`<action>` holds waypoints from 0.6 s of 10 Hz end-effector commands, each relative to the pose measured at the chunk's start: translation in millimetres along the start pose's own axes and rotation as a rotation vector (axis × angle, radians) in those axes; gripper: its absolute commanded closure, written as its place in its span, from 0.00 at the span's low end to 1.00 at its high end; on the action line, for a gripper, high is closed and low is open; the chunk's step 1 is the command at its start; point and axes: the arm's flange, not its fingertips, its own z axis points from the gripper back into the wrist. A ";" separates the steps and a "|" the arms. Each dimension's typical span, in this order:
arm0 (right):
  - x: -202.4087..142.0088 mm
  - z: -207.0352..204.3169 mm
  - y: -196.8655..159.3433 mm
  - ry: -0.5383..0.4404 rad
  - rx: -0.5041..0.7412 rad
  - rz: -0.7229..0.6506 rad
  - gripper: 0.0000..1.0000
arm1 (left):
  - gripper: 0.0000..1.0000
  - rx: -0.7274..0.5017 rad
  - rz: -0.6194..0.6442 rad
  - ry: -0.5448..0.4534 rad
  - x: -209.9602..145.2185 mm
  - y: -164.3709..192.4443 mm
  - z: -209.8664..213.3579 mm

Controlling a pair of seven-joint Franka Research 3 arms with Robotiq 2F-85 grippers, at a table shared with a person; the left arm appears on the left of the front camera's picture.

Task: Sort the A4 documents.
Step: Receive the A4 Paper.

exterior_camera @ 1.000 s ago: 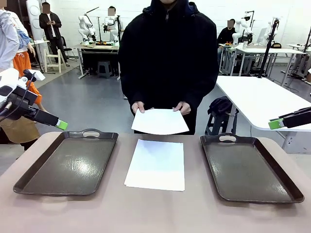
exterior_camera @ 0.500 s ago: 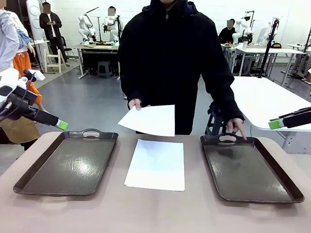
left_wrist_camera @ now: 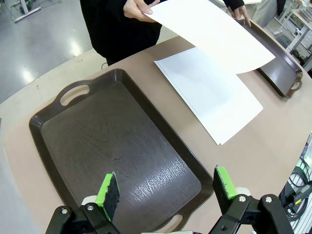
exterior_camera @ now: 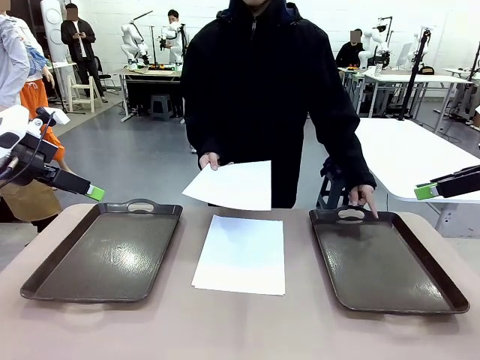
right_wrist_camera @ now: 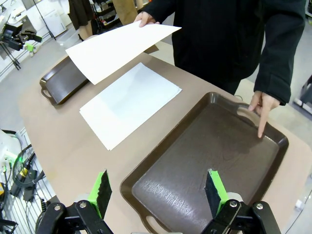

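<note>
left claw (left_wrist_camera: 166, 187), right claw (right_wrist_camera: 157, 186) both open; we'd pinch the held sheet (exterior_camera: 232, 185) lightly by its edge, then lay it in the pointed-at tray (exterior_camera: 386, 262).

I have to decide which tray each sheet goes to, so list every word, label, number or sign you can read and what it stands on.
No text can be read anywhere.
held sheet: blank where it shows.
sheets on the table: top face blank.
left tray: no label or print.
right tray: no label or print.
Far-off room: nothing legible.
</note>
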 end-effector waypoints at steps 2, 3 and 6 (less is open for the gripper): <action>-0.9 -2.7 -2.1 -0.005 0.012 0.007 0.00 | 0.00 -0.008 0.007 -0.006 -0.8 1.3 -0.9; -0.9 -2.7 -2.1 -0.005 0.012 0.007 0.00 | 0.00 -0.008 0.007 -0.006 -0.8 1.3 -0.9; 22.2 -21.0 -27.8 -0.057 0.016 -0.169 0.00 | 0.00 -0.008 0.007 -0.006 -0.8 1.3 -0.9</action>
